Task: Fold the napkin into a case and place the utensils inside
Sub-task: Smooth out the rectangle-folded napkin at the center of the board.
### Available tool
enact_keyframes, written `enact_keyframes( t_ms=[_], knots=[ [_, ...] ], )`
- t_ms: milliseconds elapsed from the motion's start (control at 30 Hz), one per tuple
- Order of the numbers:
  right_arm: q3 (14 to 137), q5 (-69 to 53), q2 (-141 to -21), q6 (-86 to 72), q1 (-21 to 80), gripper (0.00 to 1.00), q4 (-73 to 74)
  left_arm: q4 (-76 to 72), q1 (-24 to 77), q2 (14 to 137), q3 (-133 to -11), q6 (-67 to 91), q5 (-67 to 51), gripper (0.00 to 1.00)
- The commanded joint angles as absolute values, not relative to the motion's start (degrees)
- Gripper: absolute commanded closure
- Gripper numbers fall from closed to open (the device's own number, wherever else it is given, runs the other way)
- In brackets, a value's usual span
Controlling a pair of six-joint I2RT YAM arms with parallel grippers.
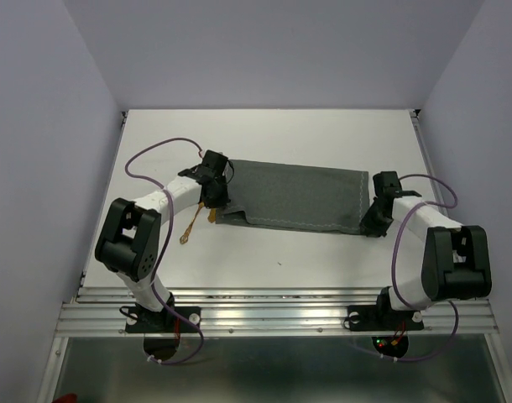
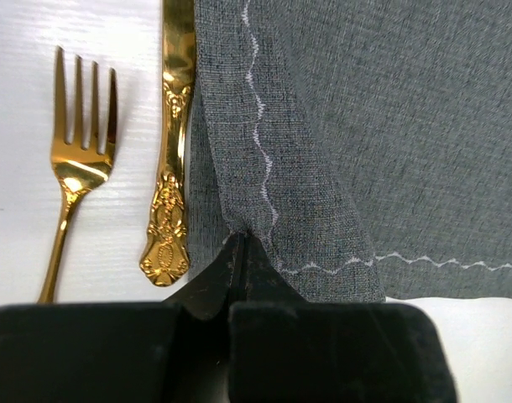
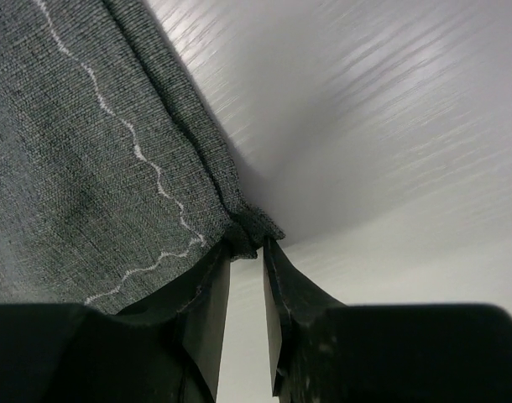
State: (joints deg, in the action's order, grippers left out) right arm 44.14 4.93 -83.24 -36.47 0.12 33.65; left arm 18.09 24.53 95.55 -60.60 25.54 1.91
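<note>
The dark grey napkin lies flat on the white table as a wide, folded rectangle, not a narrow case. A pale wavy stitch line runs along its hem. My left gripper is shut on the napkin's near left corner, and the cloth tents up at the tips. My right gripper is still part open, with the bunched near right corner between its tips. The utensils lie just left of the cloth: a gold fork and a gold ornate handle, partly under the napkin's edge.
The fork lies on bare table beside the left arm. White table stretches beyond the napkin to the back wall. A metal rail runs along the near edge, by the arm bases.
</note>
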Motion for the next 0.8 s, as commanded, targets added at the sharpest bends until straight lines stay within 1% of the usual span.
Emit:
enact_keyframes(
  t_ms=[0,233,500,767],
  knots=[
    [42.45,4.83,-82.97,-40.78,4.04,0.72,33.22,18.81,22.94,95.45,-64.25,23.73,2.20,1.00],
    [48.16,12.56,-79.81,-41.14,4.04,0.70,39.28,19.51,22.50,95.89,-64.86,22.06,2.20,1.00],
    [48.87,13.62,-79.19,-40.96,4.04,0.67,40.08,19.42,22.50,95.45,-64.25,21.71,2.20,1.00],
    [48.25,13.54,-81.47,-39.99,4.04,0.68,38.15,19.51,22.50,95.63,-64.51,21.45,2.11,1.00]
  ],
)
